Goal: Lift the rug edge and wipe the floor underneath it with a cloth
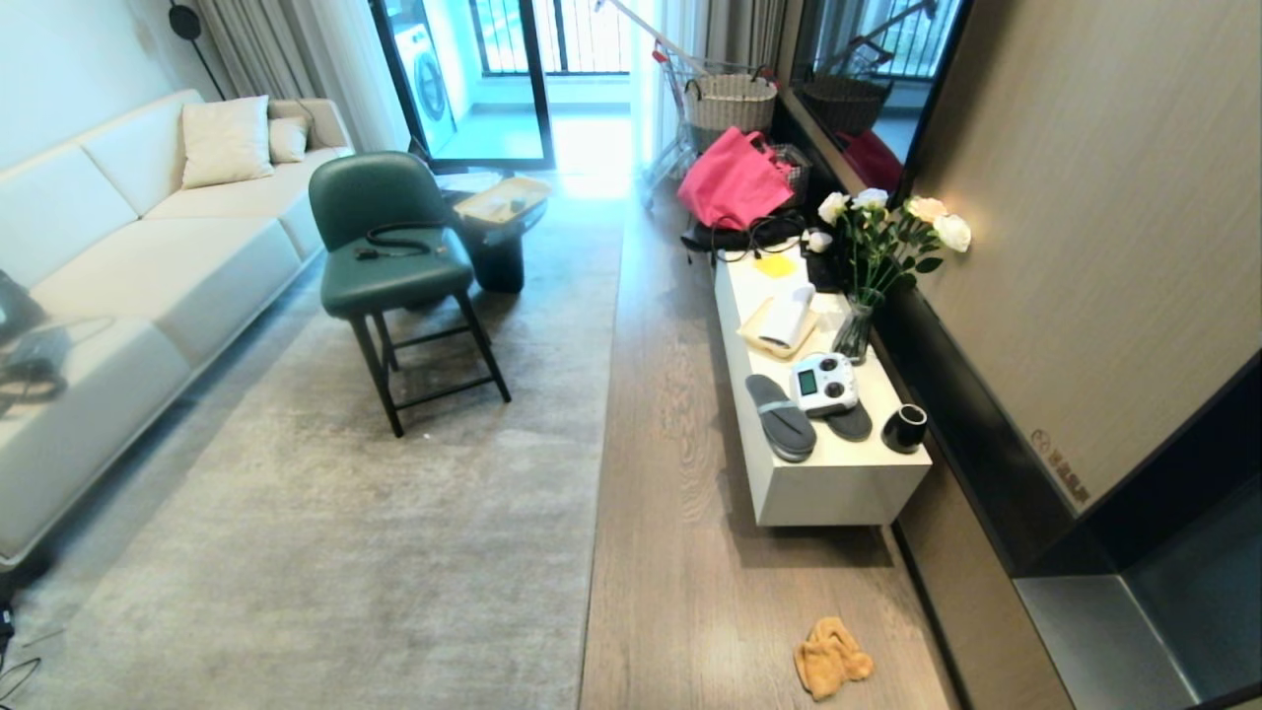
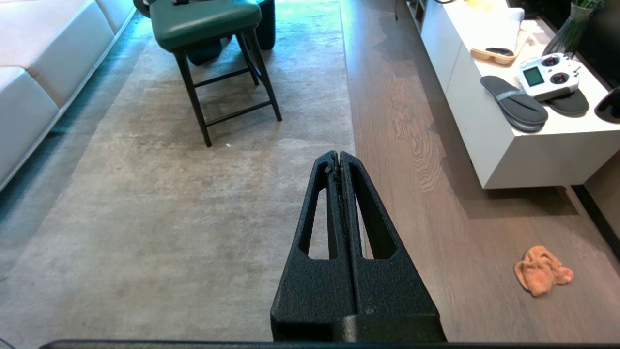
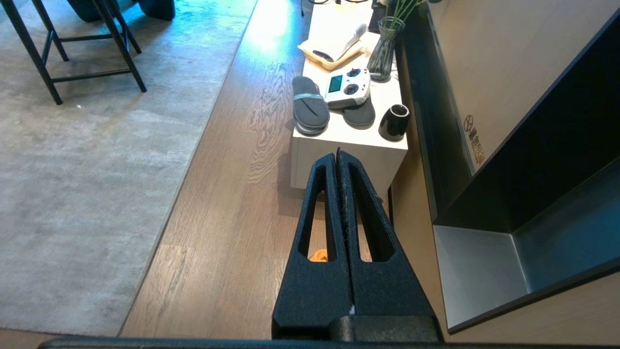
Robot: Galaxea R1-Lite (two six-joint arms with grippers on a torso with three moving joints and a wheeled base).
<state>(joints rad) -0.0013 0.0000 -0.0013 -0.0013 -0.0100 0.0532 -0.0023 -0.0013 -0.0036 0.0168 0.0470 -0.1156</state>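
The rug edge [image 1: 599, 463] runs straight down the middle of the head view, lying flat where the pale grey rug meets the oak-look floor [image 1: 670, 513]. The orange cloth [image 1: 831, 657] lies crumpled on the floor near the front, to the right of the rug, in front of the white bench. Neither arm shows in the head view. My left gripper [image 2: 337, 156] hangs shut and empty above the rug edge [image 2: 349, 116], with the cloth [image 2: 541, 269] off to its right. My right gripper [image 3: 337, 155] is shut and empty above the floor; a scrap of the cloth [image 3: 319, 254] shows through its finger.
A low white bench [image 1: 838, 483] along the right wall carries slippers, a controller, a black cup, a rolled white towel and a vase of flowers. A green chair [image 1: 394, 266] stands on the rug, a cream sofa [image 1: 128, 247] at left. A pink bag [image 1: 735, 179] sits further back.
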